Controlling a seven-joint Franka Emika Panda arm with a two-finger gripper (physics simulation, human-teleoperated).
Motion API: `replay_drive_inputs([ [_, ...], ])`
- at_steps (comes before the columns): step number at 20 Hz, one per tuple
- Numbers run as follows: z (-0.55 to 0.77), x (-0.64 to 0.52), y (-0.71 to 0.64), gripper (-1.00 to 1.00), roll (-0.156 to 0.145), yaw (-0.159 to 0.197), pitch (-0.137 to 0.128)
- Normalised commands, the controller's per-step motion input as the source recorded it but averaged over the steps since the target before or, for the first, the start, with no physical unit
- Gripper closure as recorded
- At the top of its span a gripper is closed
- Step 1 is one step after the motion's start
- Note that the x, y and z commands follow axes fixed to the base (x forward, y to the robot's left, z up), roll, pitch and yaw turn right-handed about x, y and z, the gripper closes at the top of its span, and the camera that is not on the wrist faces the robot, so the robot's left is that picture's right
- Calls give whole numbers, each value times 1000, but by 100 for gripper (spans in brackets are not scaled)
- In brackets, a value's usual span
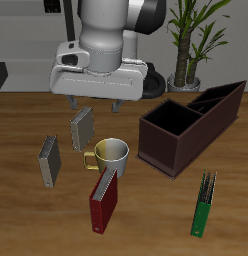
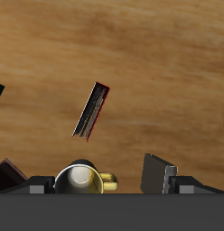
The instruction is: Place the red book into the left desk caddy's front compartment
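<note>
The red book (image 1: 105, 200) stands upright near the table's front edge, just in front of the mug; it also shows in the wrist view (image 2: 91, 111), dark red with pale page edges. The left desk caddy (image 1: 191, 125), a long dark maroon box with one large square section and narrower slanted sections, lies farther back beside the mug; only a corner of it (image 2: 7, 173) shows in the wrist view. My gripper (image 1: 96, 103) hangs high above the table behind the mug, open and empty, well apart from the red book. Its fingertips barely show in the wrist view (image 2: 112, 188).
A yellow mug (image 1: 111, 153) (image 2: 80, 178) stands between the gripper and the red book. Two grey books (image 1: 82, 127) (image 1: 48, 160) stand beside it. A thin green book (image 1: 204, 203) lies near the front edge. A potted plant (image 1: 186, 45) stands behind the caddy.
</note>
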Motion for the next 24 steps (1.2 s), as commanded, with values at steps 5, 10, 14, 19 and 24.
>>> replay_drive_inputs([
  [5,126,86,-25,-100,36,-2,-65],
  [10,59,123,37,-100,67,23,-10],
  [14,50,97,3,-100,40,17,-17],
  [19,-38,159,-127,-100,-29,-64,-36],
  [24,-60,119,-37,-100,-20,-49,-31],
])
